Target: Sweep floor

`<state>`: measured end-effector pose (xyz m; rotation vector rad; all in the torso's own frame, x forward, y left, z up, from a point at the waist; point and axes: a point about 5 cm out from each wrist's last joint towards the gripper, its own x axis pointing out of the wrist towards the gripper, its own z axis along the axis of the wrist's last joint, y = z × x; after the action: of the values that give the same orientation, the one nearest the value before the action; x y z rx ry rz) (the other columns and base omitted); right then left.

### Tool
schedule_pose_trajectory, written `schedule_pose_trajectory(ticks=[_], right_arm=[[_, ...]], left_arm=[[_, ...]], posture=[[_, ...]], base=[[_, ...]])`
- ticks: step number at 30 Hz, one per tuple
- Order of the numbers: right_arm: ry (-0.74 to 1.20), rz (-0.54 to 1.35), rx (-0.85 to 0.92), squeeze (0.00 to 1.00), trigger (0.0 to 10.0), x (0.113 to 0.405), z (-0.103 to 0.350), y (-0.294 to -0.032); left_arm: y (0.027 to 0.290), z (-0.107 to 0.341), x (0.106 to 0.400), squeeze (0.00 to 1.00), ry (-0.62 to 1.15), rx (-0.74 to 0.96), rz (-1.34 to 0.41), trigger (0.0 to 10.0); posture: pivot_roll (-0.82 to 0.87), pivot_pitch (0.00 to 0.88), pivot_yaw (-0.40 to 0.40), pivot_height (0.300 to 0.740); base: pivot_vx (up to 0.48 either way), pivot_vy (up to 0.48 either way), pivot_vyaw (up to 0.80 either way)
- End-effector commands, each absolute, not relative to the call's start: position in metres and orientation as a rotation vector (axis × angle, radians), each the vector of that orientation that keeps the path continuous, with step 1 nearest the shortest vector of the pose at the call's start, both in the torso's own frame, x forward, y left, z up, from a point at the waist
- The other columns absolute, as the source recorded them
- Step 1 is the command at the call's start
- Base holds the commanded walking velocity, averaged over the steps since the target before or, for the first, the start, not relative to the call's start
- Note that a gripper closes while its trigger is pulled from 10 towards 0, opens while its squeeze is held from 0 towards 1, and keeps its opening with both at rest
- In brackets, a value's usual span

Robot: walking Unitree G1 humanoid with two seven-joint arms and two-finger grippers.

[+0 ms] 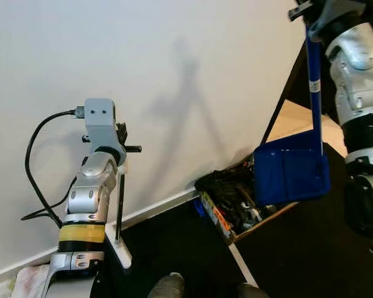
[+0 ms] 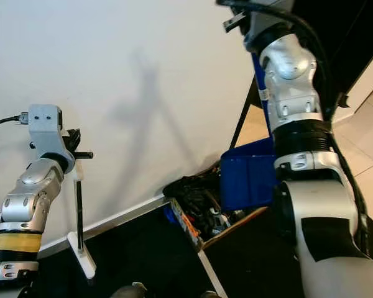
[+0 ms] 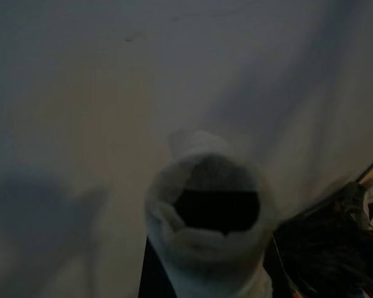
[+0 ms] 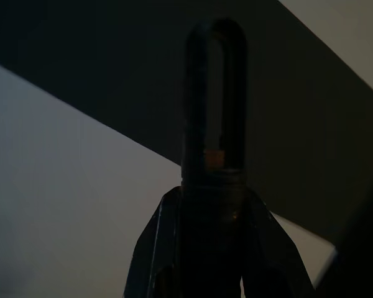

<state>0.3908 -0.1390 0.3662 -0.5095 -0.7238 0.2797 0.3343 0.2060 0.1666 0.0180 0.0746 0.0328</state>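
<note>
A blue long-handled dustpan [image 1: 292, 172] hangs in the air over the clutter by the wall. My right gripper [image 1: 303, 12] is shut on the top of its blue handle [image 1: 314, 74], high at the upper right; the right wrist view shows the handle's looped end [image 4: 214, 105] between the fingers. At the left, my left gripper [image 1: 124, 148] is shut on a broom [image 1: 119, 205]. Its thin black shaft runs down to a white head [image 1: 120, 248] resting on the dark floor by the wall. The left wrist view shows the hollow white handle end [image 3: 205, 211].
An open cardboard box [image 1: 236, 205] full of dark clutter and tools sits against the white wall [image 1: 174, 81]. The floor is black [image 1: 174, 248], with pale tiles [image 1: 298, 118] beyond the corner. A white skirting [image 1: 155, 208] runs along the wall. A cloth [image 1: 28, 279] lies at the lower left.
</note>
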Motion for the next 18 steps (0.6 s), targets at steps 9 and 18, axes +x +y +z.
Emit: schedule_pose_trajectory(ticks=[9, 18], right_arm=[[-0.970, 0.454, -0.841, 0.00, 10.0, 0.375, 0.359, -0.075], [-0.988, 0.595, -0.962, 0.00, 10.0, 0.369, 0.326, -0.057]], left_arm=[[0.202, 0.163, 0.327, 0.00, 0.058, 0.025, 0.047, 10.0], [0.200, 0.162, 0.328, 0.00, 0.060, 0.025, 0.043, 10.0]], posture=[[0.20, 0.038, -0.026, 0.740], [0.20, 0.042, -0.016, 0.740]], base=[[0.000, 0.000, 0.00], [0.000, 0.000, 0.00]])
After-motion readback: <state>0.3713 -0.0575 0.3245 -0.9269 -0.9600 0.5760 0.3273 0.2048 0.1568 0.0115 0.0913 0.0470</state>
